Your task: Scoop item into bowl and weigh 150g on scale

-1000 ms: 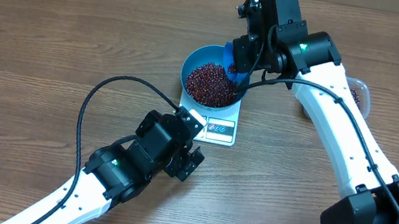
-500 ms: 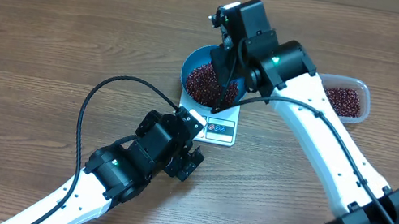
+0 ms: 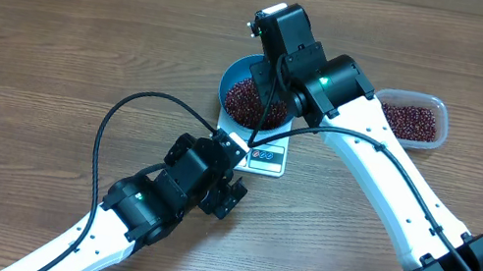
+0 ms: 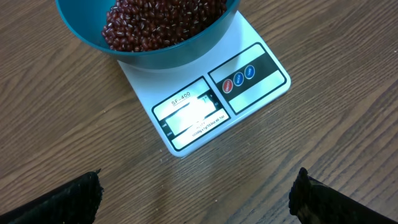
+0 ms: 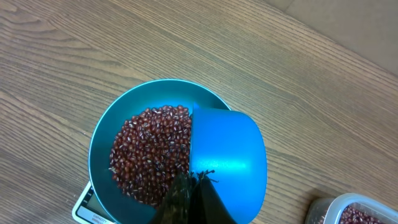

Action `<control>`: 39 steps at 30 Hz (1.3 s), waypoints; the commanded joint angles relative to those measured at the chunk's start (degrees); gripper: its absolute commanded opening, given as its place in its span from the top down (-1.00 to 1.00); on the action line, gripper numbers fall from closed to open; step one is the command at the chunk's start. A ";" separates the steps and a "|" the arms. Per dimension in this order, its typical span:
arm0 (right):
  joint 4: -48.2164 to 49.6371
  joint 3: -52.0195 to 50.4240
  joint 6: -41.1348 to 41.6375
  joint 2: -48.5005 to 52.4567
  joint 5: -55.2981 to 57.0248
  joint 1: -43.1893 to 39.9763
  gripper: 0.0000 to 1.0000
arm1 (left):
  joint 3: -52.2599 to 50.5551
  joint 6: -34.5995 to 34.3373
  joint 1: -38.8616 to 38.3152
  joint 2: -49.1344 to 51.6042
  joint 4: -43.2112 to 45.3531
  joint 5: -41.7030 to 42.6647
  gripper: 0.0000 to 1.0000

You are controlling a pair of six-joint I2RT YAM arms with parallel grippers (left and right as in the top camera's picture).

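The blue bowl (image 3: 234,81) stands on the white scale (image 3: 267,157) and holds a heap of red-brown beans (image 3: 245,104). My right gripper (image 5: 194,186) is shut on the handle of a small blue scoop (image 5: 227,155), which hangs tipped mouth-down over the bowl's (image 5: 99,149) right half, above the beans (image 5: 146,158). In the overhead view the right gripper (image 3: 270,96) hides the scoop. My left gripper (image 4: 199,199) is open and empty above bare table, just in front of the scale's (image 4: 249,93) display edge, with the bowl (image 4: 168,53) beyond it.
A clear plastic tub (image 3: 411,121) with more beans sits to the right of the scale, and its corner (image 5: 345,211) shows in the right wrist view. The left arm's black cable (image 3: 109,122) loops over the table to the left.
The right arm has swung left, carrying the scoop from the bowl's right rim to above the bowl's middle. The tub has come into view. The left arm has not moved.
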 commanded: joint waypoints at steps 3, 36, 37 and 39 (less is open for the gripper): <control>0.44 2.01 -0.17 -2.29 1.55 0.26 0.92 | -0.68 1.14 0.31 -0.39 0.17 -0.79 -0.99; 0.85 2.01 0.50 -2.29 5.51 0.72 0.92 | -0.68 1.11 0.31 -0.39 0.17 -0.79 -0.99; 0.68 2.01 0.48 -2.29 5.53 0.72 0.92 | -0.68 1.14 0.31 -0.39 0.17 -0.79 -0.99; 0.52 2.01 0.46 -2.29 5.55 0.70 0.92 | -0.68 1.14 0.31 -0.39 0.17 -0.79 -0.99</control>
